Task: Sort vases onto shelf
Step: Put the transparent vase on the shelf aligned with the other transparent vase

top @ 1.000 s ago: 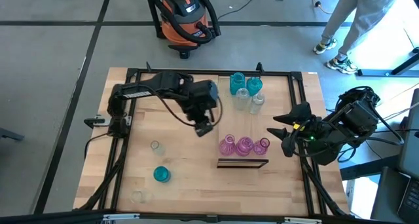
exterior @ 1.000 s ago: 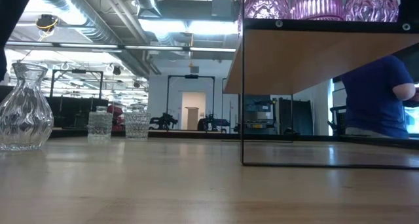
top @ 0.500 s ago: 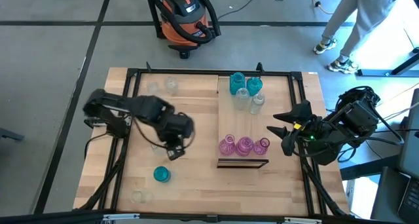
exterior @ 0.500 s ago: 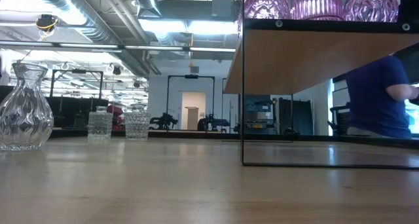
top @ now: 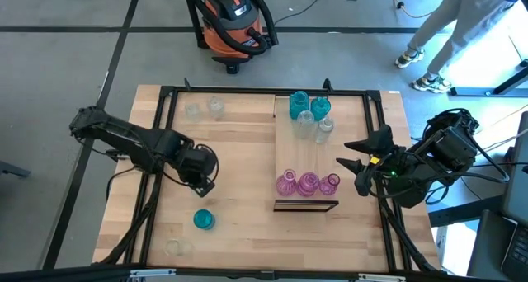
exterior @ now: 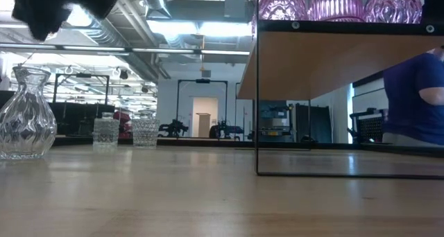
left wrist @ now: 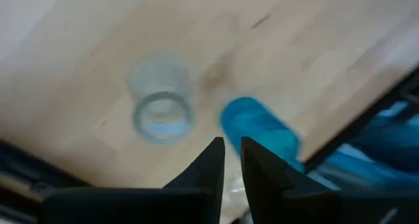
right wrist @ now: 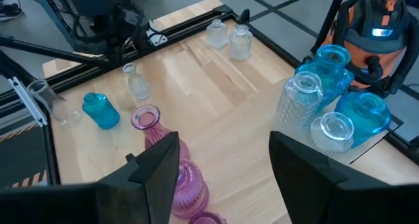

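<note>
We look down on a wooden table (top: pixel 239 224) framed in black. The shelf (top: pixel 289 154), a long light-wood board, lies along the table's right half, its dark short end toward the near edge.

On the shelf's far end stand two teal vases (top: pixel 299 103) and two clear vases (top: pixel 306 125) in a tight cluster. At its near end three pink vases (top: pixel 308 182) stand in a row just behind the dark edge.

Off the shelf, two clear vases (top: pixel 204 109) sit near the table's far left corner. A teal vase (top: pixel 203 219) stands toward the near left corner, with another clear vase (top: pixel 173 247) just beside the near edge.

The left gripper (top: pixel 202 179) hangs over the left half of the table, above a small clear vase (left wrist: pixel 159 114). Its fingers (left wrist: pixel 211 162) are nearly together, only a thin gap between them, and grasp nothing.

The right gripper (top: pixel 356 162) waits at the table's right edge, beside the pink vases. Its fingers (right wrist: pixel 154 162) stand apart and hold nothing.

Beyond the table's far edge, an orange and black shop vacuum (top: pixel 232 20) sits on the floor, and a person's legs (top: pixel 437 30) show at the far right.
</note>
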### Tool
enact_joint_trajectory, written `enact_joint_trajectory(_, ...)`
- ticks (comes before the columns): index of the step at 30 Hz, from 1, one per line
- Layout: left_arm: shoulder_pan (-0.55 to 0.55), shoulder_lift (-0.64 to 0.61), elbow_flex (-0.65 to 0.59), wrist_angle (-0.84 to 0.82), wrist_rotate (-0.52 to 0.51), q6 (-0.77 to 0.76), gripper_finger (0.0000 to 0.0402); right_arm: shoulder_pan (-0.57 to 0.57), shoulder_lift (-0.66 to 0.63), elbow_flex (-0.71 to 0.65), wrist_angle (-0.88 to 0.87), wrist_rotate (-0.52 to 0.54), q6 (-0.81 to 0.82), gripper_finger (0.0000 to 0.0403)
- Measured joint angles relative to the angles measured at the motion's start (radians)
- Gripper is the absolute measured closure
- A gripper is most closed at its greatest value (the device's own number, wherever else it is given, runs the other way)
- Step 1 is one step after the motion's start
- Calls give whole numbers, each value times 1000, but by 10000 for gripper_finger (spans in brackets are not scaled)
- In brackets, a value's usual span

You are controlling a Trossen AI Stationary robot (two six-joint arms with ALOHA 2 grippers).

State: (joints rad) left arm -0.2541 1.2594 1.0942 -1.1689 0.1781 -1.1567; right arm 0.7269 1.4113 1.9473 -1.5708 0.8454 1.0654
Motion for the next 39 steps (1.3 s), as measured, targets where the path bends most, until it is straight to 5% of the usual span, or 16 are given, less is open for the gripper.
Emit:
enact_joint_trajectory(19,-1,-1,-205,122,-26,33,348,-1,0,0,0,-12,35,185)
enact_joint_trajectory(25,-1,0,-179,93,-29,95,390,-1,0,0,0,-2,41,185)
enact_joint_trajectory(32,43,7,50,28,-62,176,396,-1,0,0,0,18,41,185)
enact_joint_trajectory(39,200,175,469,-133,-108,427,397,-1,0,0,0,44,41,185)
